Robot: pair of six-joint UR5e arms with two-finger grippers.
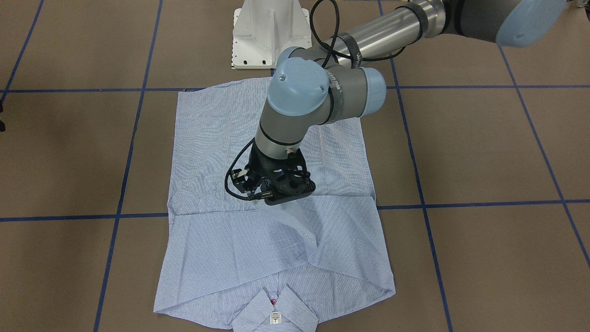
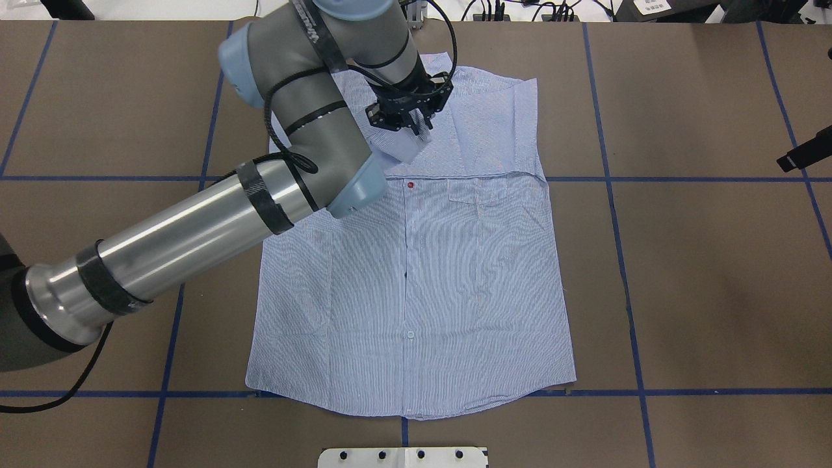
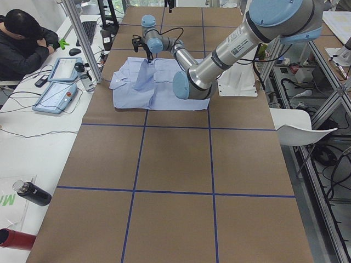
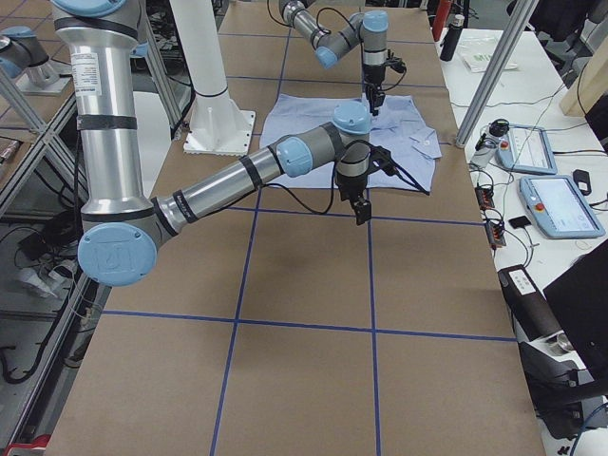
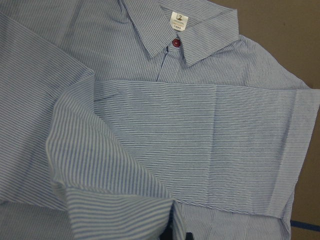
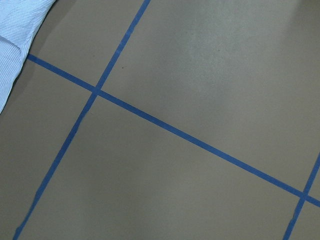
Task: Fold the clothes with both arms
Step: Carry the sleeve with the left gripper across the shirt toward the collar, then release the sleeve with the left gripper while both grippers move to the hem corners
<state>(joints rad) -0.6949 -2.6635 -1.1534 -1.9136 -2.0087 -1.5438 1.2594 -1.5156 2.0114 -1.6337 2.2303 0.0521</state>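
The striped shirt [image 2: 416, 279] lies flat on the brown table, front up, with its collar and white neck label [image 1: 275, 316] on the far side from the robot. My left gripper [image 2: 415, 130] hangs over the chest area and is shut on a lifted fold of the shirt, which drapes down from it [image 1: 295, 221]. The left wrist view shows that fold bunched at the fingertips [image 5: 175, 234], with the collar and its red button [image 5: 175, 42] beyond. My right gripper [image 4: 361, 211] hangs above bare table beside the shirt; it is open.
The white pedestal base [image 1: 269, 32] stands behind the shirt's hem. Blue tape lines [image 6: 165, 125] cross the table. A side desk holds tablets [image 3: 55, 96], with an operator [image 3: 24, 44] sitting at it. A dark bottle [image 3: 33, 193] lies on that desk.
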